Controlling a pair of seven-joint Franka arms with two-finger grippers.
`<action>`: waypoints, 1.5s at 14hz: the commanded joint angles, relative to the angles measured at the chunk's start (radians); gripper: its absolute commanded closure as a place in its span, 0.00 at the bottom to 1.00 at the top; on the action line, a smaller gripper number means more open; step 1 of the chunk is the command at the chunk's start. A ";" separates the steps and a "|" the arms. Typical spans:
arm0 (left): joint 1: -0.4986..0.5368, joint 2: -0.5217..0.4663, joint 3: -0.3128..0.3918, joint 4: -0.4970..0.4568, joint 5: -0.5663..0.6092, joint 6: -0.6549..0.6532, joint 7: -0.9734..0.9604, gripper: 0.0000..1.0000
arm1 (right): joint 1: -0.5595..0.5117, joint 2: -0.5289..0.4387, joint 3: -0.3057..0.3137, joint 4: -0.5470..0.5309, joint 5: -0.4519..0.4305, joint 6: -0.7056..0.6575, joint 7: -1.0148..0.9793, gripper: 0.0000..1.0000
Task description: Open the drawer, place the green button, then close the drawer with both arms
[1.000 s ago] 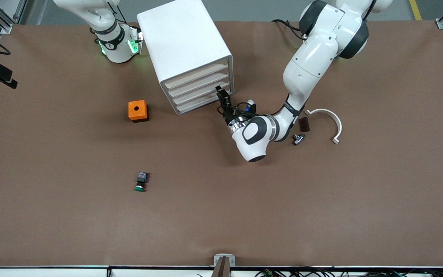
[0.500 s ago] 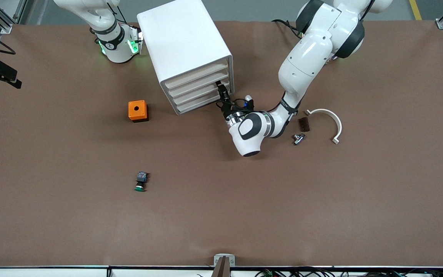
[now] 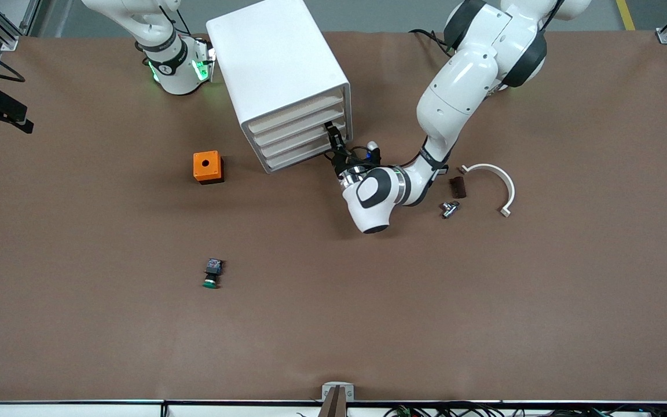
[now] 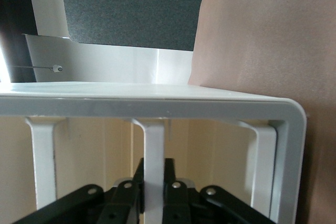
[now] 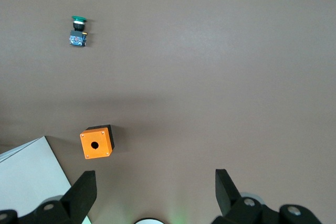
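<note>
The white cabinet [image 3: 272, 63] stands toward the robots' side of the table with its four drawers shut. My left gripper [image 3: 334, 138] is at the cabinet's front, at the corner toward the left arm's end. In the left wrist view the left gripper [image 4: 154, 169] is shut on the thin white front lip of the lowest drawer [image 4: 154, 140]. The button [image 3: 212, 273], black with a green cap, lies on the brown mat much nearer the front camera; the right wrist view shows the button [image 5: 79, 30] too. My right gripper [image 5: 153, 182] waits open and empty, up over the mat at the table's side edge.
An orange box [image 3: 207, 167] with a hole sits between the cabinet and the button. By the left arm's forearm lie a white curved piece [image 3: 508, 180], a small brown block [image 3: 457, 187] and a metal fitting [image 3: 448, 208].
The left gripper moved in to the cabinet's front and its fingers closed on the drawer's lip. The right arm, the button and the orange box stayed put.
</note>
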 commanded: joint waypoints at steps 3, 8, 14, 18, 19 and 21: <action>0.002 0.003 0.013 0.015 -0.008 -0.014 -0.039 0.90 | -0.016 -0.018 0.016 -0.007 -0.001 -0.006 -0.007 0.00; 0.044 -0.002 0.015 0.020 -0.020 -0.014 -0.039 0.89 | -0.020 -0.015 0.014 0.001 -0.002 -0.008 -0.004 0.00; 0.130 -0.003 0.018 0.032 -0.043 0.021 -0.037 0.86 | -0.019 0.121 0.019 0.069 -0.018 -0.014 -0.012 0.00; 0.163 -0.003 0.019 0.040 -0.042 0.035 -0.037 0.84 | -0.017 0.285 0.017 0.087 -0.022 0.029 -0.125 0.00; 0.167 -0.003 0.019 0.040 -0.042 0.035 -0.037 0.84 | -0.017 0.298 0.019 0.090 -0.019 0.040 -0.126 0.00; 0.179 -0.002 0.021 0.040 -0.042 0.041 -0.034 0.84 | -0.001 0.310 0.020 0.066 0.002 0.090 -0.089 0.00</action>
